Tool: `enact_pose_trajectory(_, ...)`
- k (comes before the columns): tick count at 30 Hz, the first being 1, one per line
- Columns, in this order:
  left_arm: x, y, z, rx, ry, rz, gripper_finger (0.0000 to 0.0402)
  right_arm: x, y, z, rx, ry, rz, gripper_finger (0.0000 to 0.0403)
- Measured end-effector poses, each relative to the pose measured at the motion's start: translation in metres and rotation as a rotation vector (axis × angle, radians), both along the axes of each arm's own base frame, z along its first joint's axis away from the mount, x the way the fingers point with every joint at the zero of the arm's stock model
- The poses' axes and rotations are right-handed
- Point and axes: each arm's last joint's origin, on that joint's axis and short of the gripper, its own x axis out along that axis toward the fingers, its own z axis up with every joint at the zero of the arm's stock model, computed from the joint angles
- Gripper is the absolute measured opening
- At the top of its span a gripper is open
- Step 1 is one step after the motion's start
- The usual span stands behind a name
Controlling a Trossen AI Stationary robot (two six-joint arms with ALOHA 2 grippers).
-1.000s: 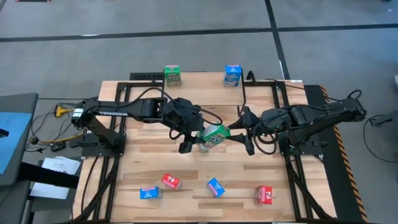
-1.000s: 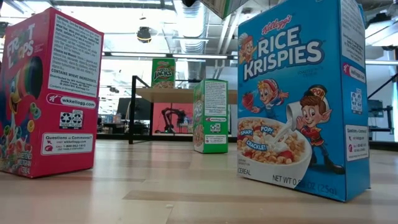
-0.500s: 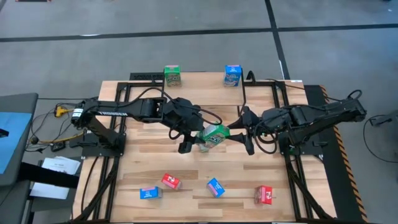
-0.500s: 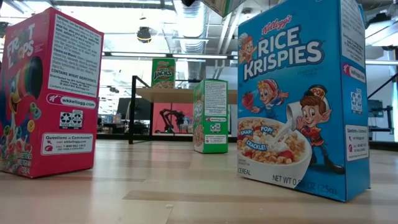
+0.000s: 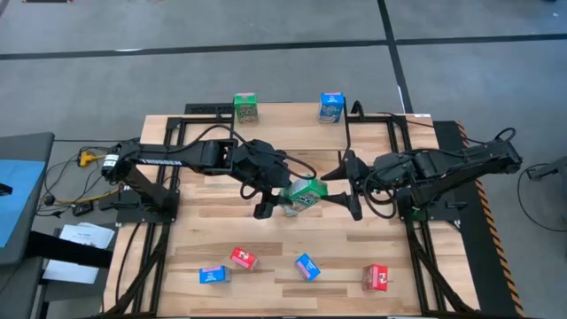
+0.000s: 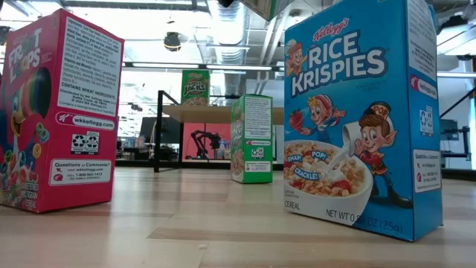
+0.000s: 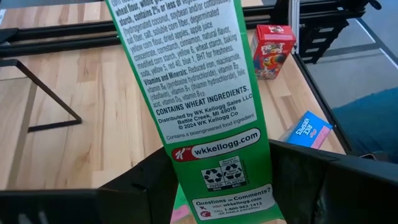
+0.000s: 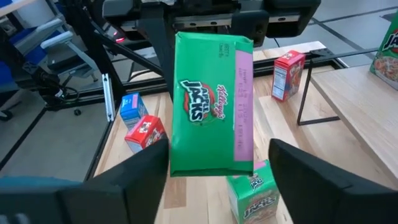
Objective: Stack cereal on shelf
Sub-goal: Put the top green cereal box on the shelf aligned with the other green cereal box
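Left pincer (image 5: 280,197) is clamped on the green cereal box (image 5: 308,192), your held box, gripped at one end and raised over the middle of the worktop (image 5: 266,235); in the left wrist view the box's ingredients panel (image 7: 202,93) fills the space between the two dark fingers (image 7: 323,180). Right pincer (image 5: 347,188) meets it from the opposite side with jaws wide, one finger either side of the box's free end and a gap on both sides, so it is not gripping. The right wrist view shows the Apple Jacks front (image 8: 211,106) hanging clear between those fingers (image 8: 124,180). Directly under the held box a second green box (image 8: 252,190) stands upright on the worktop, the closest thing in your way. In the low view it stands in front of the shelf (image 6: 223,113), whose board carries a third green box (image 6: 195,88). From above, that one (image 5: 245,108) and a blue box (image 5: 331,107) sit at the far edge, well apart from each other. Along the near edge you have four loose boxes: blue (image 5: 213,276), red (image 5: 243,259), blue (image 5: 307,267), red (image 5: 377,277), all well clear of both pincers. Close to the low camera, a red Froot Loops box (image 6: 56,112) and a blue Rice Krispies box (image 6: 364,112) stand upright. Both arms reach inward high above the worktop and slanting down, the left from its side, the right from its own, wrists facing each other.
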Motion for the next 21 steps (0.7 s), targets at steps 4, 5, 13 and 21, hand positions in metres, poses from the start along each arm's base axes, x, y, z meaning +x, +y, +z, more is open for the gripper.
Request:
enact_pose_trajectory(4,0.000,0.000,0.000,0.022,-0.001,-0.014,0.0195,-0.003,-0.001,0.002,0.003,-0.010,0.000,0.0325)
enact_pose_trajectory(5,0.000,0.000,-0.001,0.026,0.002,-0.017,0.0194,-0.004,-0.001,0.004,0.005,-0.018,0.000,0.0328)
enact_pose_trajectory(13,-0.003,-0.004,-0.003,0.024,0.039,-0.024,0.0189,-0.028,-0.004,0.020,0.023,-0.093,0.013,0.0332)
enact_pose_trajectory(21,-0.005,-0.007,-0.039,-0.001,0.039,-0.013,0.0188,-0.052,0.003,0.032,0.045,-0.162,0.078,0.0332)
